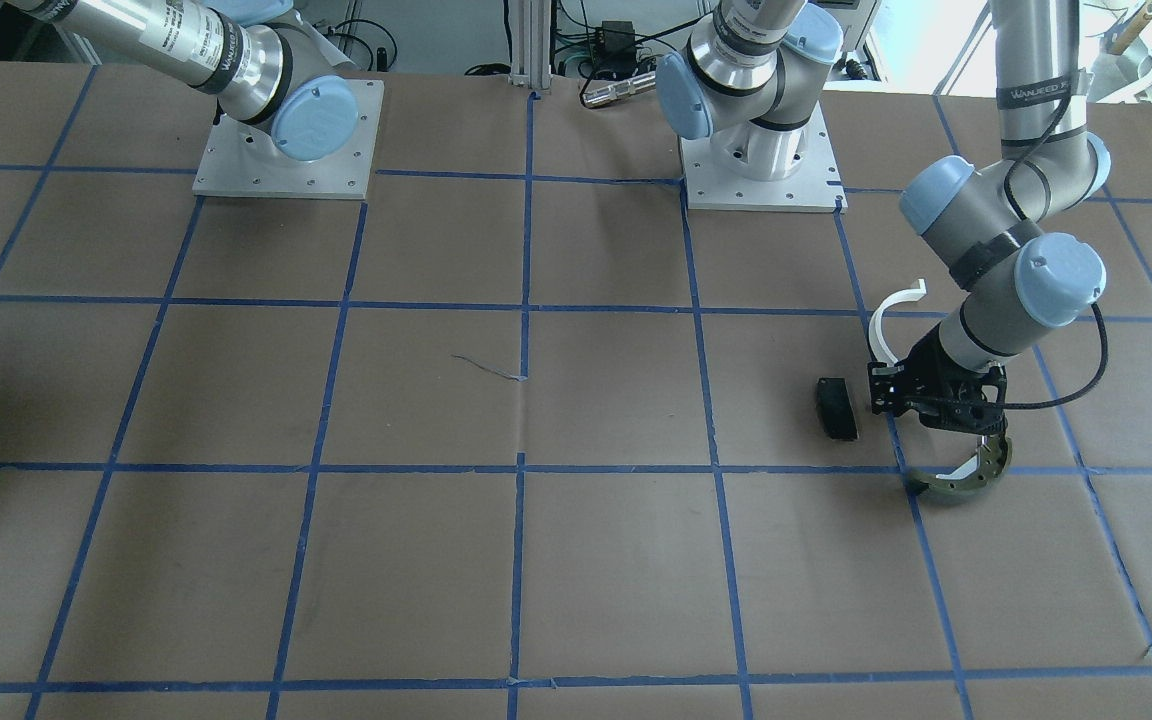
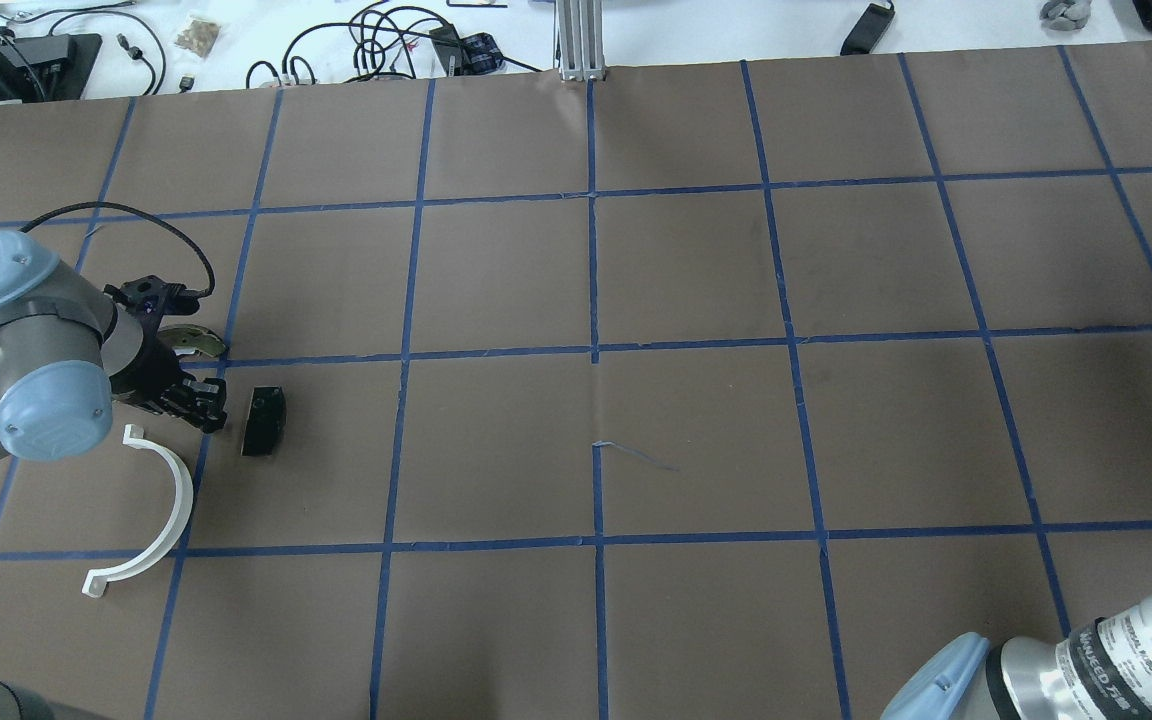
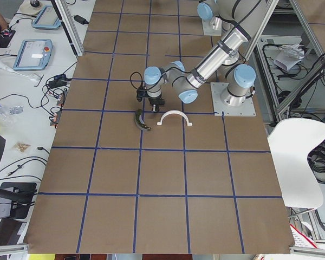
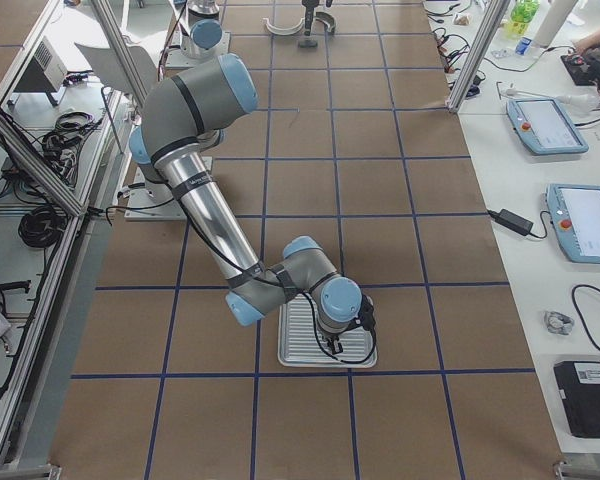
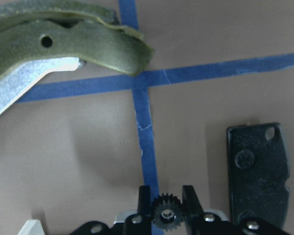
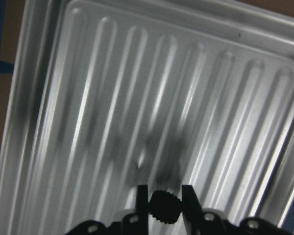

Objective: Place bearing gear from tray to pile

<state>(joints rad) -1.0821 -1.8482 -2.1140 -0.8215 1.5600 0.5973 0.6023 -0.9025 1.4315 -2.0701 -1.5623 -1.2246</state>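
Nearest your left wrist camera, the left end effector (image 5: 166, 198) is clamped on a small black toothed gear (image 5: 166, 216), with one finger on each side of it. Just past the fingertips, a strip of blue tape (image 5: 146, 142) runs away across the brown paper-covered surface (image 5: 78, 147) and meets a cross strip. Right of that strip lies a flat black rectangular pad (image 5: 259, 171) with a hole near its far corner. Farther off, up left, lies an olive-green curved shoe with a bright metal web (image 5: 88, 44), its tip over the tape just beyond the crossing. The end of a white curved half-ring (image 5: 32, 227) shows at the bottom left edge. These three make up the pile (image 2: 264, 420). From overhead you see the end effector among them, with the shoe on one side, the half-ring on the other and the pad just beside it. You cannot tell whether the gear touches the surface.

At the right wrist camera, the right end effector (image 6: 164, 193) is closed on a small black ridged part (image 6: 164, 206). Behind it, a silver ribbed metal tray (image 6: 88, 98) fills nearly the whole view, well apart from the pile.
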